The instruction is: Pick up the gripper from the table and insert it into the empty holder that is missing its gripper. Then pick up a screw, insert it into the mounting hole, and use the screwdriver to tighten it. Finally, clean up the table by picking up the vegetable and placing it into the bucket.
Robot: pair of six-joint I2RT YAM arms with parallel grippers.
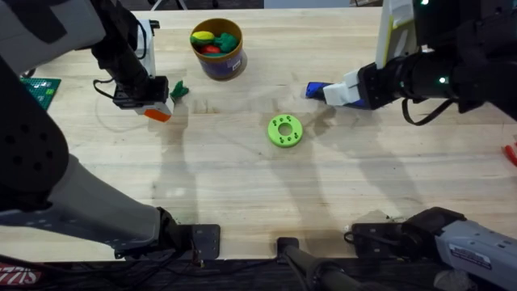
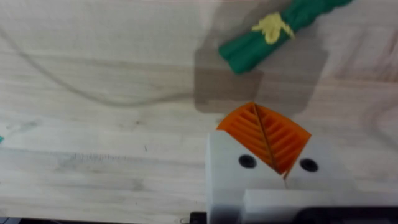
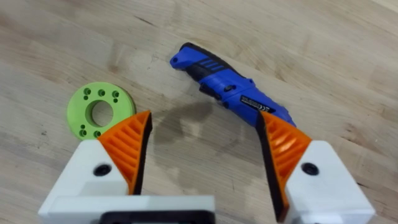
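Two grippers work opposite ends of the wooden table (image 1: 242, 186). The left gripper (image 1: 158, 111), its orange ribbed pads (image 2: 264, 134) pressed together and holding nothing, sits just beside the vegetable (image 1: 178, 90), which lies at about its 1 o'clock in the overhead view, close but apart. The vegetable is a small dark green toy, ridged along its length in the left wrist view, with a yellow blotch on it. It looks light and rigid, likely plastic, and should not crush; a pinch across its narrow middle seems the surest hold, since a grip near either end could let it pivot or slip.

The bucket (image 1: 218, 58), dark blue-sided with a tan rim, stands at about 2 o'clock from the vegetable, well apart, and already holds red, yellow and green toy pieces (image 1: 215, 40).

The right gripper (image 3: 205, 155) hangs with its fingers spread wide above the table near the bright blue screwdriver (image 3: 233, 93), not touching it as far as can be seen. The screwdriver lies flat at about 1 o'clock from the lime-green ring (image 1: 284, 131). Its chunky handle, with a dark rubbery-looking grip, looks stiff and offers the best purchase.
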